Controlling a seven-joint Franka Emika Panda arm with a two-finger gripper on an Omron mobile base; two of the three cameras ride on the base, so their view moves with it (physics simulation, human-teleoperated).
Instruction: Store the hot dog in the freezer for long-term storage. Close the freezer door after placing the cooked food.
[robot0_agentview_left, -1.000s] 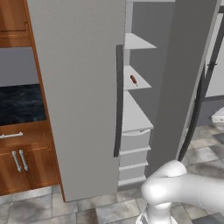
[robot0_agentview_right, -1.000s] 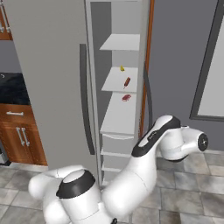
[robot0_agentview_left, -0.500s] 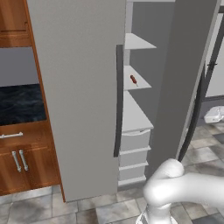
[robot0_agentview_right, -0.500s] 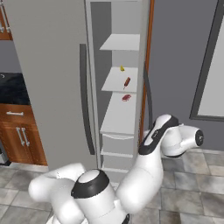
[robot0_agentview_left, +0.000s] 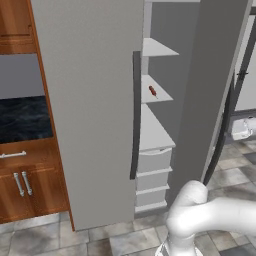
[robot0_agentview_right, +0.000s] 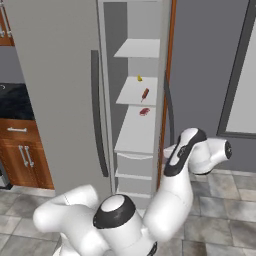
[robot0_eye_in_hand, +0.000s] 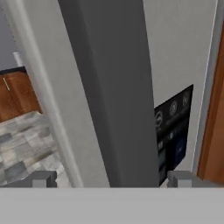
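The hot dog (robot0_agentview_left: 152, 91) (robot0_agentview_right: 145, 93) lies on a middle white shelf inside the open freezer (robot0_agentview_left: 155, 135). The freezer door (robot0_agentview_left: 210, 75) stands swung out to the right, with its long dark handle (robot0_agentview_left: 223, 125) on the outer side. In the hand view that handle (robot0_eye_in_hand: 109, 100) rises as a broad dark bar between my two fingertips (robot0_eye_in_hand: 43, 178). My gripper (robot0_eye_in_hand: 111, 178) is open, its jaws set wide on either side of the bar and holding nothing. My white hand (robot0_agentview_left: 243, 129) peeks out beyond the door's edge.
The twin grey door (robot0_agentview_left: 90, 100) is shut on the left. Brown wooden cabinets (robot0_agentview_left: 22, 185) and a dark counter (robot0_agentview_left: 25, 120) stand beside it. A small red item (robot0_agentview_right: 144, 111) and a yellow one (robot0_agentview_right: 139, 78) lie on nearby shelves above white drawers (robot0_agentview_left: 152, 165).
My hand has edged a little left toward the door handle, and the lower arm links have swung round. The door and the hot dog have not moved.
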